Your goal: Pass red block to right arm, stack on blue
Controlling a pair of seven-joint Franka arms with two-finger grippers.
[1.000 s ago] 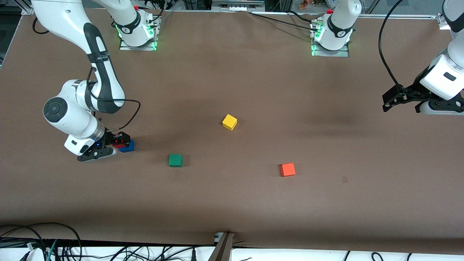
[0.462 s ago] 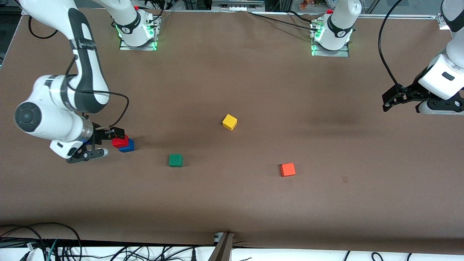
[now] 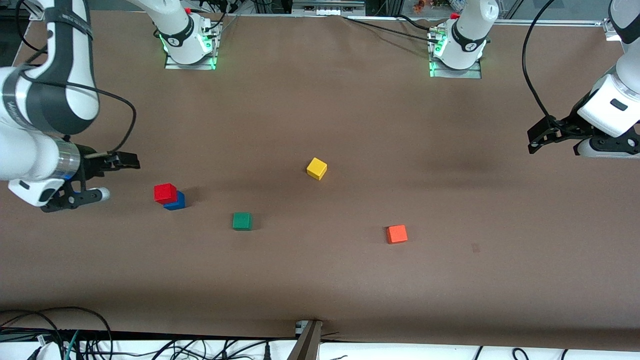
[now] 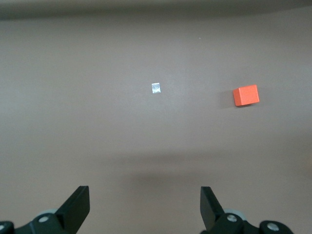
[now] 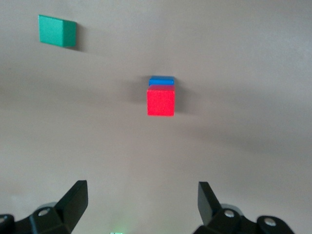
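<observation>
**Q:** At the left edge of the front view, which gripper do you see, and how do its fingers stand?

**A:** You see the right gripper [image 3: 107,177], carried by the right arm [image 3: 47,95], whose base stands at the upper left of that frame. Its two black fingers [image 3: 127,161] are spread apart and hold nothing. It hangs over bare brown table [image 3: 320,280], just beside the stacked pair, toward the right arm's end. In the right wrist view the same fingertips [image 5: 75,195] frame an empty gap at the bottom edge.

**Q:** Where do you find the red block?

**A:** Look at the left-centre of the front view: the red block [image 3: 165,193] sits on top of the blue cube [image 3: 176,201], touching it, slightly offset so one blue edge shows. The right wrist view gives you the same stack at centre frame, red block [image 5: 161,102] over blue cube [image 5: 161,80].

**Q:** And the left gripper?

**A:** You find the left gripper [image 3: 542,136] at the right edge of the front view, waiting over the table at the left arm's end, jaws wide apart and empty. Its wrist view shows both fingertips [image 4: 78,204] parted.

**Q:** What else lies on the table?

**A:** A green cube [image 3: 242,221] lower centre-left, a yellow cube [image 3: 316,168] at mid-frame and an orange-red cube [image 3: 396,234] lower centre-right, all well apart. The left wrist view also shows you a small silver patch [image 4: 156,88] on the cloth.
</observation>
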